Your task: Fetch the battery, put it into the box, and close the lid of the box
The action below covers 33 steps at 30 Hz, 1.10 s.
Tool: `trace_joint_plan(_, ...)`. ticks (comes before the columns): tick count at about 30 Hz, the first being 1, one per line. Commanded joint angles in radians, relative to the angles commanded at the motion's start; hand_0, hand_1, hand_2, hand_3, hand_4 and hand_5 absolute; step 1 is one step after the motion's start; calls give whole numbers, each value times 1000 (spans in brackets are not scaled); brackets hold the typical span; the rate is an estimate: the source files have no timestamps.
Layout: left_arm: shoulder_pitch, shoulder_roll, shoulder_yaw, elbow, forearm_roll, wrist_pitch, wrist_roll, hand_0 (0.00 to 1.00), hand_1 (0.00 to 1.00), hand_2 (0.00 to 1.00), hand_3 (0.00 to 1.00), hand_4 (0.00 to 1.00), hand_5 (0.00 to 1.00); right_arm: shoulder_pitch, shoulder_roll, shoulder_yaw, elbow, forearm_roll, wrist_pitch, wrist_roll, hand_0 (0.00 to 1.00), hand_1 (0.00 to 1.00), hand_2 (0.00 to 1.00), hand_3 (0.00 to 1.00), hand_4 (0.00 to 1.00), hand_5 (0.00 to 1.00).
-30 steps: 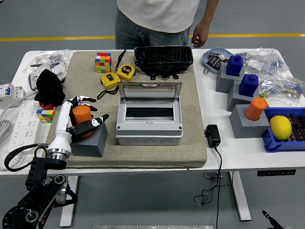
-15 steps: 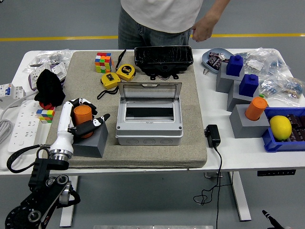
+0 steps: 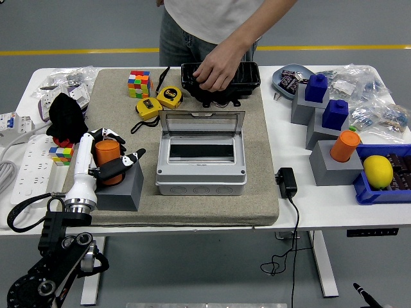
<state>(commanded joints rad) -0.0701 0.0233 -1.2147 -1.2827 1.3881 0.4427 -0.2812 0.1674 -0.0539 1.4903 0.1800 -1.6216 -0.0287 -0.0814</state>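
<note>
Movement since a moment ago comes mostly from the person at the far side: the person's hand (image 3: 218,66), which hung beside the body before, has now come down onto the black plastic tray (image 3: 220,78) at the back of the beige felt mat (image 3: 263,179), fingers resting on its top. The left robot hand (image 3: 108,157), white with black fingertips, has hardly moved; it stays curled around the orange cylinder battery (image 3: 107,154), thumb on the near side and the other fingers behind it, so the battery sits between them. The battery stands upright on the grey block (image 3: 123,189) at the left part of the mat, not lifted as far as I can see.

Just to the right of this hand lies the grey plastic box (image 3: 201,178), its clear hinged lid (image 3: 201,119) standing open toward the back, as before. The battery is near the box but apart from it, on its left side.

Behind the box are two yellow tape measures (image 3: 159,101) and a colourful puzzle cube (image 3: 139,84). The white worktop (image 3: 321,208) carries a second orange cylinder (image 3: 346,145) on another grey block at the right.
</note>
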Motion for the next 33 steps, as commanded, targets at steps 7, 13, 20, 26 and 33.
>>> trace_joint_plan(7,-4,-1,0,-2,-5,15,-7,154,206,172,190,998,2,1,1,1,0,1,0,0,786,707,710,761,998,998)
trace_joint_plan(13,-17,-1,0,-8,3,32,-10,139,120,122,158,998,2,2,1,1,0,1,0,0,787,708,710,761,998,998)
trace_joint_plan(20,-60,11,17,-28,48,59,0,94,65,90,117,998,2,4,1,5,0,-2,0,0,786,707,710,760,998,998)
trace_joint_plan(26,-108,33,57,-54,162,69,40,50,5,59,86,998,2,4,1,7,0,-3,1,0,786,707,710,761,998,998)
trace_joint_plan(33,-197,65,147,-77,376,34,126,41,2,36,65,998,2,5,-1,10,0,-6,1,-1,786,707,710,761,998,998)
